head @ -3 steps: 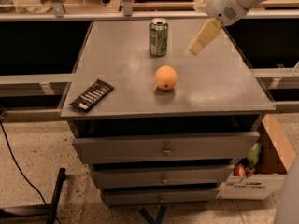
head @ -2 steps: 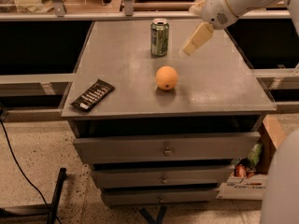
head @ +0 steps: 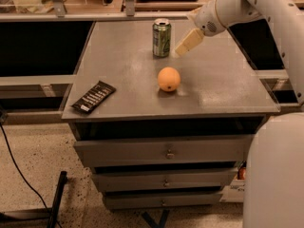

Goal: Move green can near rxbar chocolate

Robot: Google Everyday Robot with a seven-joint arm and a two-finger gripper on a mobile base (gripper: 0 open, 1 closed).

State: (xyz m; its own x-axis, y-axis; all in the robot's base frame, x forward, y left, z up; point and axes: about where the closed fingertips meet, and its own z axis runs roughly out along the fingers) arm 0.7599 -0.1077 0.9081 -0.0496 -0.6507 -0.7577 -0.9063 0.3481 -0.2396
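Observation:
The green can [head: 161, 37] stands upright at the back middle of the grey cabinet top [head: 223, 89]. The rxbar chocolate [head: 93, 97] lies flat near the front left corner, its white lettering up. My gripper [head: 183, 47] reaches in from the upper right on the white arm and hangs just to the right of the can, a little apart from it, holding nothing.
An orange [head: 169, 79] sits in the middle of the top, between the can and the front edge. Drawers [head: 166, 152] face the front below. A black cable [head: 19, 170] runs on the floor at left. Shelving and rails stand behind.
My gripper has moved left and down, from well right of the can to close beside it. The can, orange and bar have not moved.

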